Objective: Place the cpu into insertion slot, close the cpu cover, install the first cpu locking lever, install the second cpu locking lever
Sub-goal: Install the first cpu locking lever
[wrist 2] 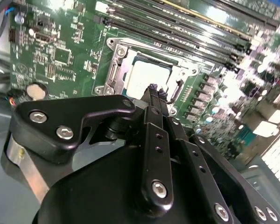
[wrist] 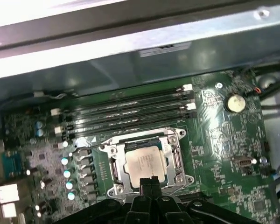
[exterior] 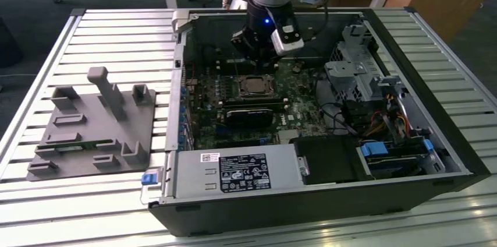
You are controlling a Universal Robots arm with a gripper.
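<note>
The cpu point(wrist: 145, 161) is a pale square chip lying flat in the insertion slot point(wrist: 113, 169) on the green board; it also shows in the exterior view point(exterior: 255, 86) and the second wrist view point(wrist 2: 148, 77). The silvery cpu cover point(wrist: 176, 159) lies down around the chip, framing it. My gripper point(wrist: 149, 183) hangs just above the socket's edge, its black fingers point(wrist 2: 154, 92) pressed together with nothing between them. In the exterior view the gripper point(exterior: 259, 65) stands inside the open computer case, over the far side of the socket. I cannot tell how the locking levers sit.
Several memory slots point(wrist: 126, 111) run beside the socket. A black rectangular block point(exterior: 250, 113) lies on the socket's near side. Drive cage point(exterior: 357, 66) and cables stand toward the exterior view's right, the power supply point(exterior: 233, 172) in front. A grey fixture point(exterior: 93, 124) lies outside the case.
</note>
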